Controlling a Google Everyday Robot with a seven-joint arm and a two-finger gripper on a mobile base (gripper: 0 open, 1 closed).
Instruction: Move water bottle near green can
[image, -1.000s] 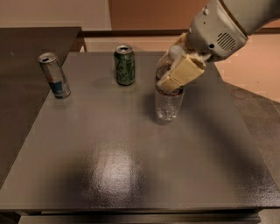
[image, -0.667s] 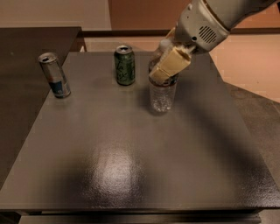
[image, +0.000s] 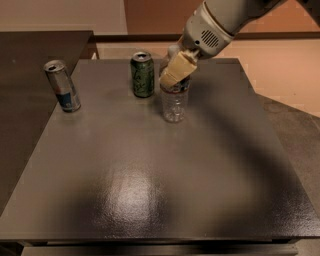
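Note:
The clear ribbed water bottle (image: 174, 104) stands on the dark table (image: 150, 170), a little right of and in front of the green can (image: 142, 74). The green can is short and dark green with a silver top and stands upright near the table's far edge. My gripper (image: 175, 70) comes in from the upper right and is shut on the bottle's upper part. Its tan fingers (image: 176, 69) hide part of the bottle's upper body.
A slim silver and blue can (image: 62, 86) stands upright at the table's far left. A second dark surface (image: 30, 55) adjoins on the left. Beige floor lies beyond the far and right edges.
My gripper has carried the water bottle leftwards across the table, closer to the green can. The two cans have not moved.

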